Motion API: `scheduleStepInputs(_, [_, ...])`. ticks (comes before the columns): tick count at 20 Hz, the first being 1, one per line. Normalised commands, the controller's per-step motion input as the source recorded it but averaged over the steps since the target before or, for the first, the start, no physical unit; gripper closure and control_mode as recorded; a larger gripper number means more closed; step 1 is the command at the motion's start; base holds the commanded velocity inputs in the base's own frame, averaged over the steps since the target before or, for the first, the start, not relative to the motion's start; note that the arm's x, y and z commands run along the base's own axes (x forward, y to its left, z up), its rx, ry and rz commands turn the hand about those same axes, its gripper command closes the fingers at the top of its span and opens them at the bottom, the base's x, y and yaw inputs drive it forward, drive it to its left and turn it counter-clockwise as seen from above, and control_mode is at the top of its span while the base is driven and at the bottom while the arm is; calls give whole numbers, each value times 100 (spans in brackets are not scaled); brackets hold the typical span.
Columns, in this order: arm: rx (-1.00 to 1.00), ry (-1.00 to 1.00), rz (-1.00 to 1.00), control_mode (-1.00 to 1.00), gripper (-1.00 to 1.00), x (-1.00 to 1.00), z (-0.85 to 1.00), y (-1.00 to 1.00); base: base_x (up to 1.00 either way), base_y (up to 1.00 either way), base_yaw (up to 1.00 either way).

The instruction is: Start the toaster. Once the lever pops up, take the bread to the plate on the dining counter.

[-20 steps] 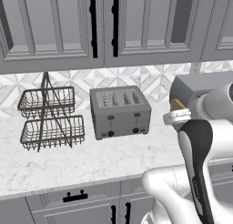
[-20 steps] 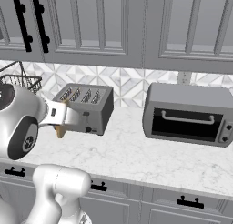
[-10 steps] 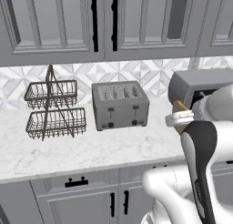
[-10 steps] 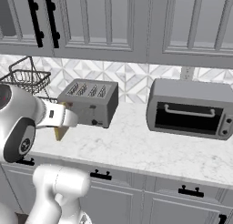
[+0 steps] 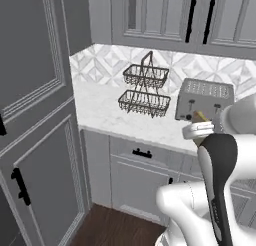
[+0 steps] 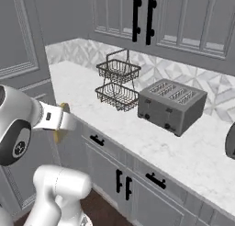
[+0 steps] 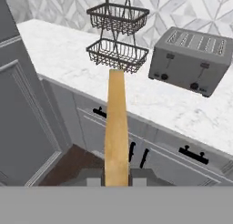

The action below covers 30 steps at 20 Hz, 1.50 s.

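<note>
My gripper (image 7: 116,178) is shut on the bread (image 7: 116,127), a thin golden-tan slice seen edge-on and standing up between the fingers. The gripper (image 6: 61,122) holds the bread (image 6: 59,134) out in front of the lower cabinets, away from the counter's edge. The grey four-slot toaster (image 7: 191,61) stands on the marble kitchen counter (image 7: 59,54), beyond and to the right of the bread. From the left base view, the bread (image 5: 201,117) shows in front of the toaster (image 5: 205,100). The plate and the dining counter are out of view.
A two-tier black wire basket rack (image 6: 117,82) stands on the counter left of the toaster (image 6: 172,105). A tall grey cabinet (image 5: 35,115) closes the counter's left end. Grey base cabinets with black handles (image 7: 191,155) run below, over a dark wood floor (image 7: 68,166).
The whole picture has shifted as the base moved: toaster and rack slid right, the toaster oven left the view, the tall cabinet came in. The bread stays gripped.
</note>
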Motion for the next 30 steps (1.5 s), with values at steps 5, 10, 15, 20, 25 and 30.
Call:
scheduleStepInputs(5, [0,0,0,100,100,0,0,0,-17,0,100])
scheduleStepInputs(10, [0,0,0,100,100,0,0,0,-24,0,100])
scheduleStepInputs(15, [0,0,0,100,100,0,0,0,-17,0,100])
scheduleStepInputs(20, [0,0,0,100,100,0,0,0,-15,0,100])
scheduleStepInputs(25, [0,0,0,100,100,0,0,0,-15,0,100])
scheduleStepInputs(30, [0,0,0,100,100,0,0,0,-11,0,100])
